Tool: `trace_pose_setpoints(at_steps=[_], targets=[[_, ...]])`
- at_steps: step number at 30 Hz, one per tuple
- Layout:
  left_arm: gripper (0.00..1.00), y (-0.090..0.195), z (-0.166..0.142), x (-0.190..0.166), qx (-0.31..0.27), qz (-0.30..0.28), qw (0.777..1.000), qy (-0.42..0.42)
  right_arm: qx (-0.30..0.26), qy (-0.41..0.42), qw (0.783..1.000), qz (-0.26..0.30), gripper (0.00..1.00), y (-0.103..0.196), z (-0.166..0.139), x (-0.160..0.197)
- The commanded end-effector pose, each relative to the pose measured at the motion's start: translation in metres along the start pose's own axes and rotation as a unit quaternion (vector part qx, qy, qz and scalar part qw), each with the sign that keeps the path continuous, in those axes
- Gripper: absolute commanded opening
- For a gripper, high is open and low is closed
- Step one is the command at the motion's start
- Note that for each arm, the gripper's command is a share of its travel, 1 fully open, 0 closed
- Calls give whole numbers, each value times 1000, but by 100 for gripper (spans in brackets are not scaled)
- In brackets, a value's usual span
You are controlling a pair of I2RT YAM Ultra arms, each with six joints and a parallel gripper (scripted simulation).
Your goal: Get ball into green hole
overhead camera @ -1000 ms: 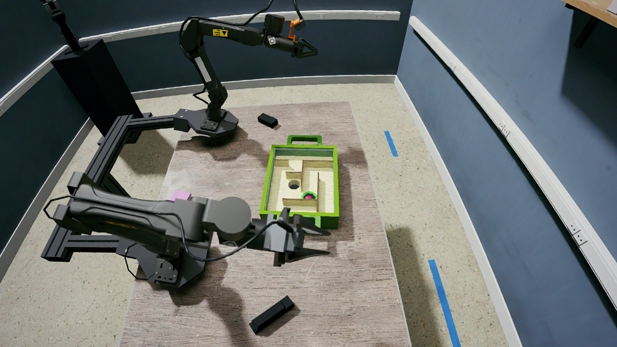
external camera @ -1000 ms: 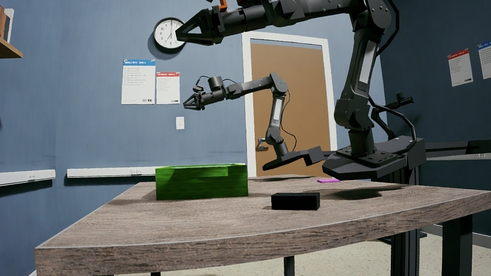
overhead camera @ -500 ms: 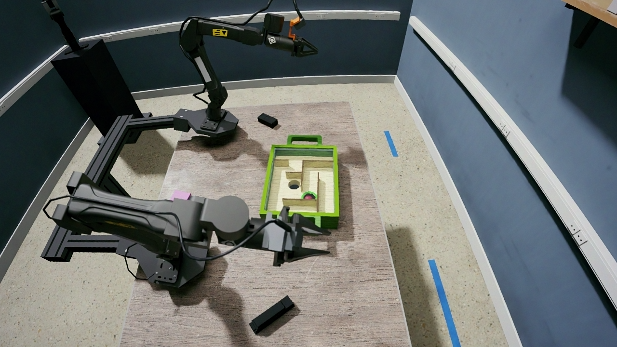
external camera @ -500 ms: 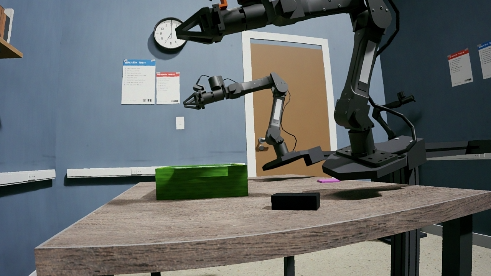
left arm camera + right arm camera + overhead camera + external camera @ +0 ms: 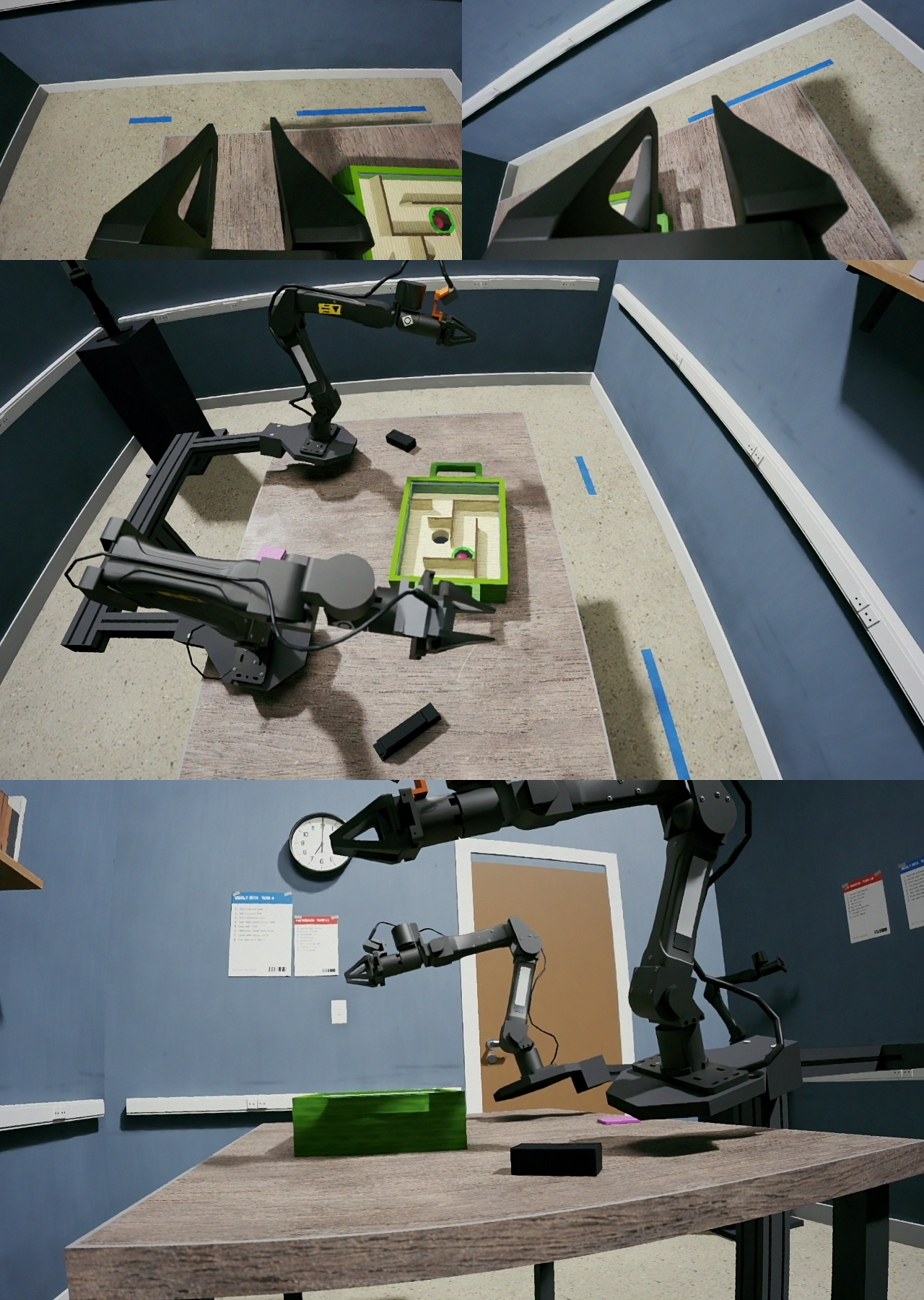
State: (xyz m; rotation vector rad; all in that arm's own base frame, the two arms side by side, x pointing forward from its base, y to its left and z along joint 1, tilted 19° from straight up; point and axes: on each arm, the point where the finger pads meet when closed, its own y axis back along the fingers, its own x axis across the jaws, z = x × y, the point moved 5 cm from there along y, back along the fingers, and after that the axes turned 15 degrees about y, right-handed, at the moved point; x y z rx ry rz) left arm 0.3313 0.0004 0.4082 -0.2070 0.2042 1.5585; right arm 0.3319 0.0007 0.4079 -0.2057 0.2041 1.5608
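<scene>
The green-framed maze board (image 5: 450,534) lies flat on the table; it also shows in the exterior view (image 5: 379,1122). The red ball sits inside the green-ringed hole, also seen in the left wrist view (image 5: 439,221). A second, dark hole (image 5: 440,536) is empty. My left gripper (image 5: 473,336) (image 5: 242,127) hangs high above the far end of the table, open and empty. My right gripper (image 5: 492,623) (image 5: 682,109) hovers above the table just off the board's near end, open and empty. Neither gripper touches the board.
A small black block (image 5: 400,440) lies near the left arm's base. A long black block (image 5: 406,730) lies at the near end of the table. A pink flat piece (image 5: 270,552) lies by the right arm.
</scene>
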Motion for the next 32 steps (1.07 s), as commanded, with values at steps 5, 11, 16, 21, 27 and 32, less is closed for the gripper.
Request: trace_pose_setpoints(at_steps=[5,11,16,21,27,32], targets=[[36,-3,0,5,-2,8,1000,-3,-11,5,1000,3,36,7,4,5],[36,-1,-6,3,5,2,1000,-3,-14,5,1000,3,36,9,9,4],[36,1,3,2,-4,1,1000,-3,-9,5,1000,4,36,8,5,5],[36,1,2,4,-4,3,1000,-3,-22,5,1000,1,36,9,14,3],[36,1,1,0,-3,-1,1000,-3,-25,5,1000,0,36,10,16,2],[36,1,1,0,-3,-1,1000,-3,-25,5,1000,0,36,10,16,2]])
